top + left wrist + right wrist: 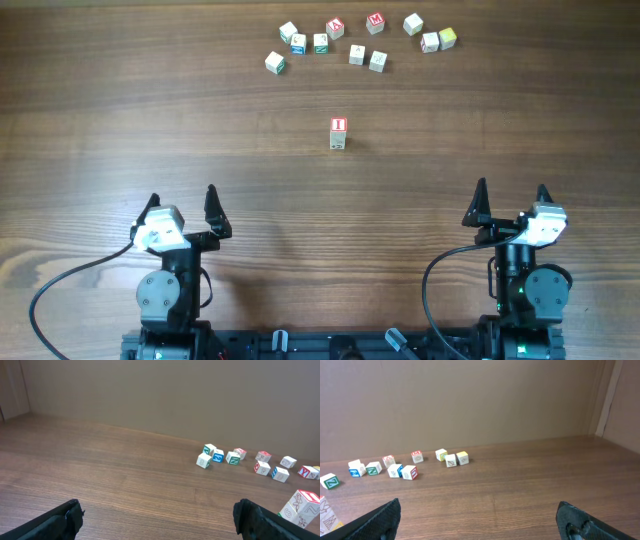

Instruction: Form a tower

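Noted the tower (339,133) standing upright on the wooden table (100,110), about mid-table, red-framed red "I" on its white top face; could not count its cubes from overhead. Logged the loose letter cubes (357,54) scattered in a band at 12 o'clock from the tower, well apart from it. Found the left gripper (182,197) at roughly 8 o'clock from the tower, fingers spread wide and holding nothing, clear of every cube. Found the right gripper (511,190) at roughly 4 o'clock from the tower, fingers likewise wide and empty. In the left wrist view, saw the tower (301,508) at about 4 o'clock in frame, just beyond the right-hand finger (255,519). In the right wrist view, caught only an edge of the tower (326,512) at about 8 o'clock in frame, near the left-hand finger (377,521)
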